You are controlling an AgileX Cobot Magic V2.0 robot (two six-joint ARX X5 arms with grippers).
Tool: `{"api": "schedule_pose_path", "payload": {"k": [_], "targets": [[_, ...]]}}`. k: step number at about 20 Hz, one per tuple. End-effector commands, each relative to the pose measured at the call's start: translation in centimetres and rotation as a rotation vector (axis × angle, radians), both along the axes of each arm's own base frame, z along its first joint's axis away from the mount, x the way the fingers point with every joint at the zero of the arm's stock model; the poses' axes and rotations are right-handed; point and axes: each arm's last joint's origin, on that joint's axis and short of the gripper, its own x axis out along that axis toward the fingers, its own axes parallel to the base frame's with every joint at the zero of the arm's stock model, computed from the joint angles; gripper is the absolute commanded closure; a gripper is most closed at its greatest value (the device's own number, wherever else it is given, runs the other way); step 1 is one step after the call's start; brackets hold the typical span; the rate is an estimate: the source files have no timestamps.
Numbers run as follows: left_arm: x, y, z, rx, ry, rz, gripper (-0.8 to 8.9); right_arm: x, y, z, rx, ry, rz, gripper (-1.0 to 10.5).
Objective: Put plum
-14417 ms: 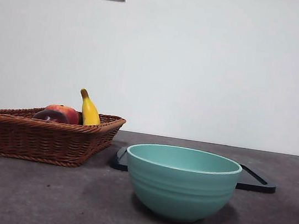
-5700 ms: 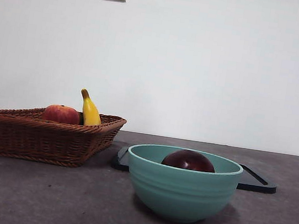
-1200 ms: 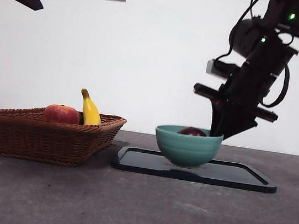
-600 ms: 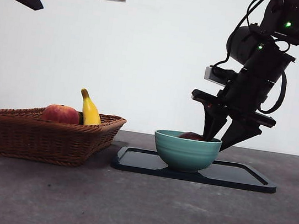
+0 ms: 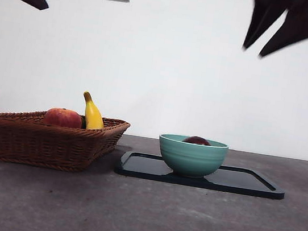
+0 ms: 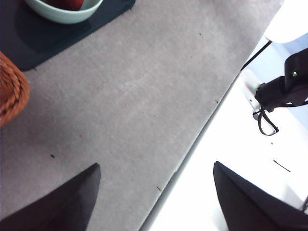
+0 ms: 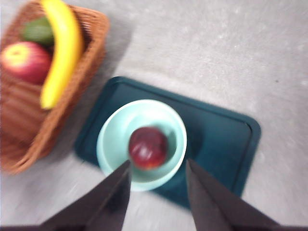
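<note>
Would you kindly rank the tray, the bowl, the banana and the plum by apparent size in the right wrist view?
Largest to smallest:
1. tray
2. bowl
3. banana, long but narrow, so its place against the bowl is unsure
4. plum

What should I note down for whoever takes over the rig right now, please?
Right gripper: open, empty, high above the bowl.
Left gripper: open, empty, waiting high over bare table.
The plum lies in the bowl, which stands on the dark tray.
The peach-like fruit and banana are in the wicker basket.
Done: plum placed, nothing gripped.
Left: apparently nothing but parking the arms.
</note>
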Motion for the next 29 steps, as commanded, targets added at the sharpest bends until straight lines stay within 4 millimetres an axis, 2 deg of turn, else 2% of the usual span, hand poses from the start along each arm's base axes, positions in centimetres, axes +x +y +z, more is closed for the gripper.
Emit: {"api": "schedule_pose_path", "payload": {"k": [1,5,8,10,17,21,29], "targets": [[0.2,-0.2,0.3,-0.013,-0.034,-0.015,4.39,-2.2,-0.4,1.8,-0.013,-0.025,0.036,7.7],[0.2,-0.2,0.3,-0.014,-0.035,-0.015,4.39,-6.3,-1.9,3.7,-0.014,-0.027,0.042,7.7],[0.2,-0.2,0.3,-0.014,-0.035,-0.015,4.39,-9.0,-2.7,3.9,0.022,-0.045,0.081,7.7],[0.2,-0.2,0.3,-0.013,-0.035,-0.015,4.39,-10.6,-3.2,3.1,0.025,-0.053,0.082,7.7],[0.2,-0.2,0.3,-0.013,-0.035,-0.015,4.39,-15.7,-4.7,-1.8,0.090,-0.028,0.192,7.7],[0.2,-0.2,0.3,-0.013,-0.034,-0.015,4.39,-17.2,-5.0,-3.5,0.131,-0.011,0.238,7.7],[0.2,-0.2,0.3,-0.013,-0.034,-0.015,4.39,-17.3,-5.0,-3.7,0.136,-0.010,0.243,7.7]]}}
